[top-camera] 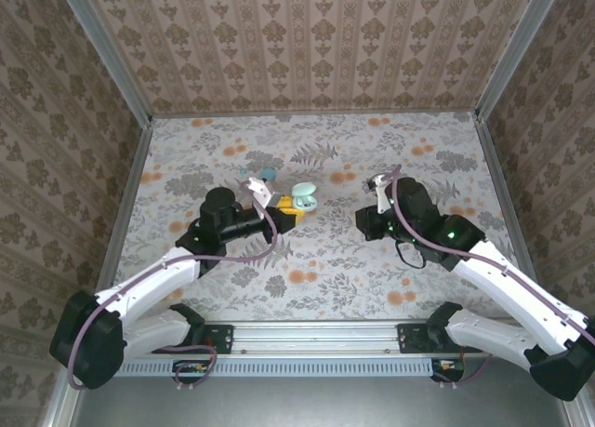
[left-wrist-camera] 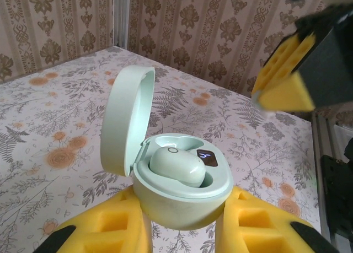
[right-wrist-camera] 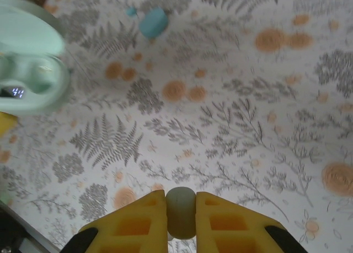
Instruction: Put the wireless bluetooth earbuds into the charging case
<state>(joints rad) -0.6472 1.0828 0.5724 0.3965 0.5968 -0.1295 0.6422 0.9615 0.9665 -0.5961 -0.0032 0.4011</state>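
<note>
Mint-green charging case (left-wrist-camera: 182,200), lid up, sits clamped inside the left claw (left-wrist-camera: 182,228); right claw (right-wrist-camera: 181,211) pinches a pale earbud (right-wrist-camera: 181,203) between its pads.

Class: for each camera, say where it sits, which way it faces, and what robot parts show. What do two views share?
Top external: above and behind, facing down on the table; both arms show.
Left wrist: faces forward; left gripper clamps the open charging case.
Right wrist: faces down; right gripper pinches an earbud.
Shared: both wrist views show the charging case.
</note>
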